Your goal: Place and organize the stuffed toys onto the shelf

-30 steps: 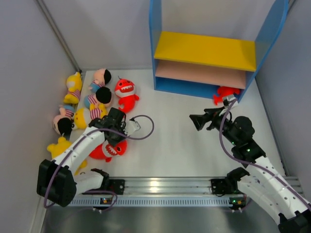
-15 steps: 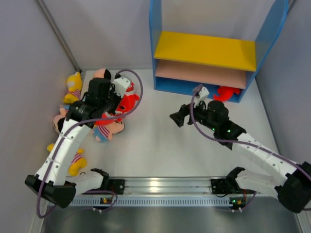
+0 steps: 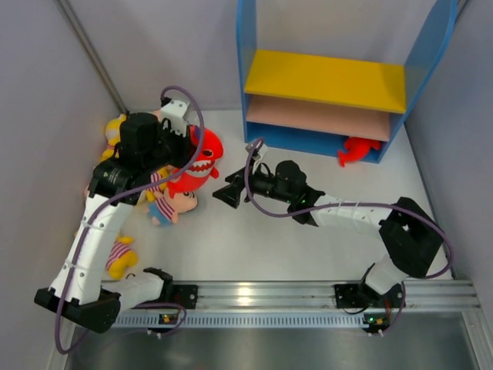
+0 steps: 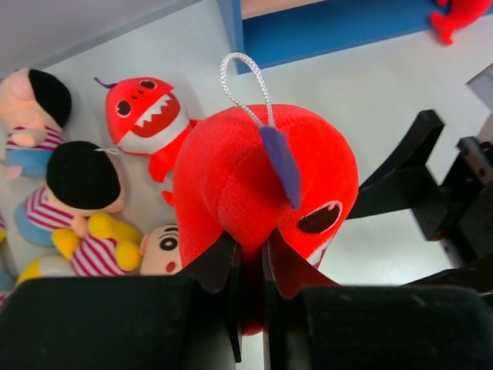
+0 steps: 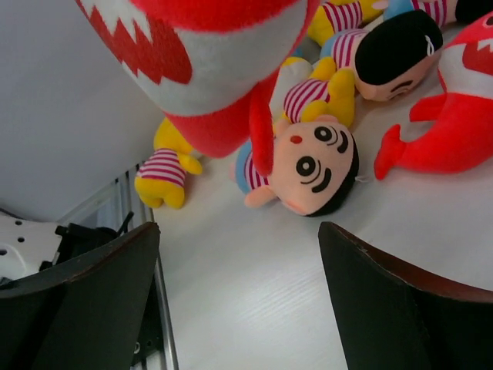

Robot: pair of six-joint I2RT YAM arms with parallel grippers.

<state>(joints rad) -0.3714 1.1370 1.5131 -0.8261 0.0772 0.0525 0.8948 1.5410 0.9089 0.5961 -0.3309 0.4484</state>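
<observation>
My left gripper is shut on a red shark and holds it above the table; in the left wrist view its jaws pinch the shark's back. My right gripper is open and empty, stretched left, its fingers just right of and below the held shark. A second shark, boy dolls and yellow figures lie at the left. Another red shark lies at the base of the shelf, at its right end.
Grey walls close in the table on the left, back and right. The shelf's blue side panels stand tall at the back. A metal rail runs along the near edge. The right arm spans the table's middle.
My left gripper has taken the red shark from the front left and lifted it back and to the right. My right gripper has swung left from beside the shelf to under the shark.
</observation>
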